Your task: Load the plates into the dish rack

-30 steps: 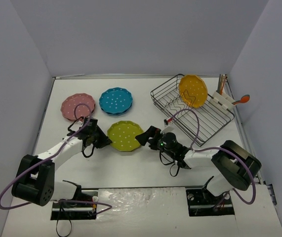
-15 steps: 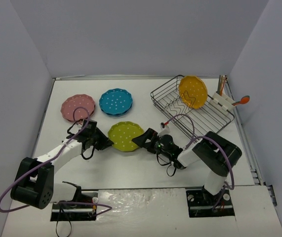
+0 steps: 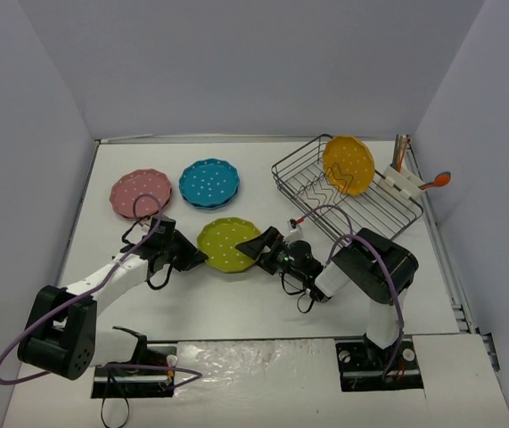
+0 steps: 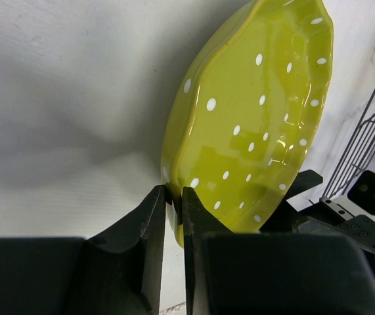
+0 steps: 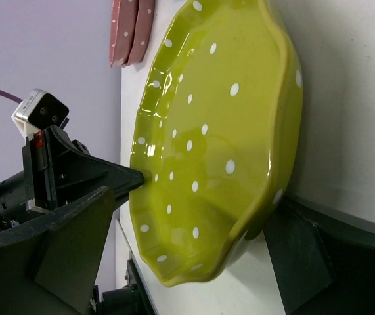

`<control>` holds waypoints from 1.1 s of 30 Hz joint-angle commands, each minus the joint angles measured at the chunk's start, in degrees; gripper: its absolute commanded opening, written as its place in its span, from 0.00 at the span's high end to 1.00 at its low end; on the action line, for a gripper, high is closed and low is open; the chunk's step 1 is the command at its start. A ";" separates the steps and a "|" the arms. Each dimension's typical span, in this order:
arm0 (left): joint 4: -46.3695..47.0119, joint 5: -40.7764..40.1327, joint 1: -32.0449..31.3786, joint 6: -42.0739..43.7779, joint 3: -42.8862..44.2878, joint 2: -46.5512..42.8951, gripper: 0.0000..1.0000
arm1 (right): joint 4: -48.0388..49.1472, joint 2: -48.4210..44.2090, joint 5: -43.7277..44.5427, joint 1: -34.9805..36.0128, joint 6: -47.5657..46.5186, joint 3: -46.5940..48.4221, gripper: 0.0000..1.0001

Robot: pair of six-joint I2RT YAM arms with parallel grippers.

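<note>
While the left gripper [image 4: 174, 197] is pinching the yellow-green plate [image 3: 227, 244] tight by its rim, the right gripper [image 3: 254, 248] is sitting at the plate's opposite edge with its jaws spread wide. The rim is lying between them, not clamped. The dish rack [image 3: 283, 171] is sitting well apart from both hands, off behind the right wrist, with an orange plate [image 3: 348, 164] standing in it.

Org spoon [image 3: 442, 178], wht caddy [image 3: 398, 181].
</note>
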 commanded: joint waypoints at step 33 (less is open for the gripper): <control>-13.45 -7.36 0.87 17.17 7.69 -13.02 0.05 | -44.31 -40.76 14.11 -0.21 -37.66 12.96 1.00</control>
